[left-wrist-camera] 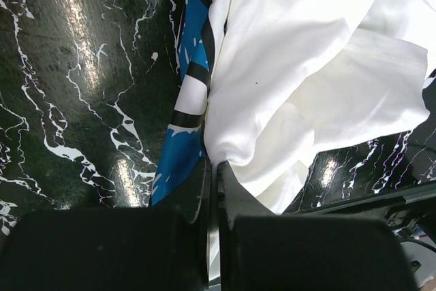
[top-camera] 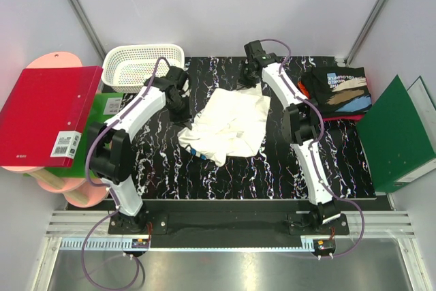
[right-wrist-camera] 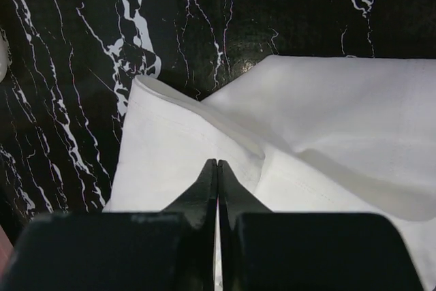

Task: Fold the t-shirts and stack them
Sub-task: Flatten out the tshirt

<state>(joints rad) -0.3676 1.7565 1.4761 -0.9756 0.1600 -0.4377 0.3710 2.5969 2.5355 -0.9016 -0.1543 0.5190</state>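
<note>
Roughly in the middle of the black marbled worktop (top-camera: 272,168) lies the white t-shirt (top-camera: 231,126), crumpled and partly doubled over itself. A patch of blue and black print (left-wrist-camera: 187,93) shows on its near left side. Both of the 2 grippers are at this shirt. The left gripper (left-wrist-camera: 212,165) is closed, with its fingers pressed together on a pinch of cloth at the shirt's left edge, right where the white fabric meets the print. The right gripper (right-wrist-camera: 216,163) is closed too, but empty, just over the white cloth near a hemmed corner at the shirt's far right side.

At the far right of the worktop the black t-shirt (top-camera: 343,88) lies folded with its printed side up, resting on a red-orange t-shirt (top-camera: 334,118) that shows only as a thin strip along its near edge. A white basket (top-camera: 139,63) stands at the far left corner. A red binder (top-camera: 48,117) lies off to the left and a green binder (top-camera: 395,138) off to the right.
</note>
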